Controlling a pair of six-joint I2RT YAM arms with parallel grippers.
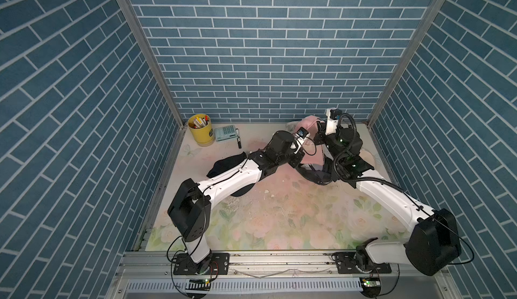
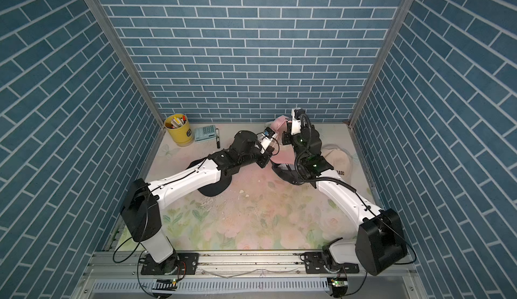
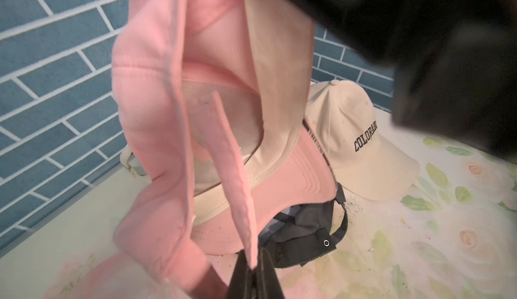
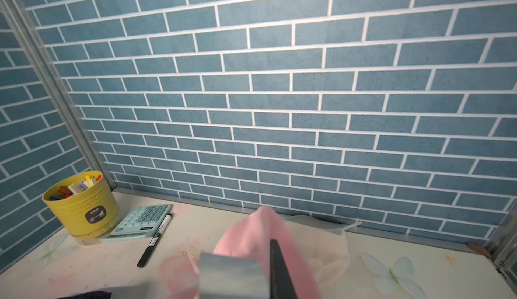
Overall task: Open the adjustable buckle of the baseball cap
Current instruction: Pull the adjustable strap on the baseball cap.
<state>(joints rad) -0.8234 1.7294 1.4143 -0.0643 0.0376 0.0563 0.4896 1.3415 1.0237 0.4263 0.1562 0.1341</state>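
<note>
Over the floral tabletop (image 1: 279, 227), the right gripper (image 4: 267, 261) pinches the pink cap (image 3: 145, 110), the left gripper (image 3: 254, 276) its strap (image 3: 229, 171); that thin tip hold may slip under pull.

Your pink cap (image 3: 151, 110) hangs lifted off the table, brim lowest and hollow side turned to the left wrist camera. You can see its cream lining (image 3: 279, 73) and a patch of pale mesh (image 3: 223, 121) inside. The brim (image 3: 293, 188) is pink with rows of stitching along its edge. A flat pink strap (image 3: 232, 177) runs straight and slantwise across the opening, and its tip is pinched in the left gripper (image 3: 253, 280). The upper fabric sits clamped at the right gripper (image 4: 260, 258). In both top views the cap shows near the back wall — (image 1: 307, 122), (image 2: 279, 122). The buckle itself can't be made out.
</note>
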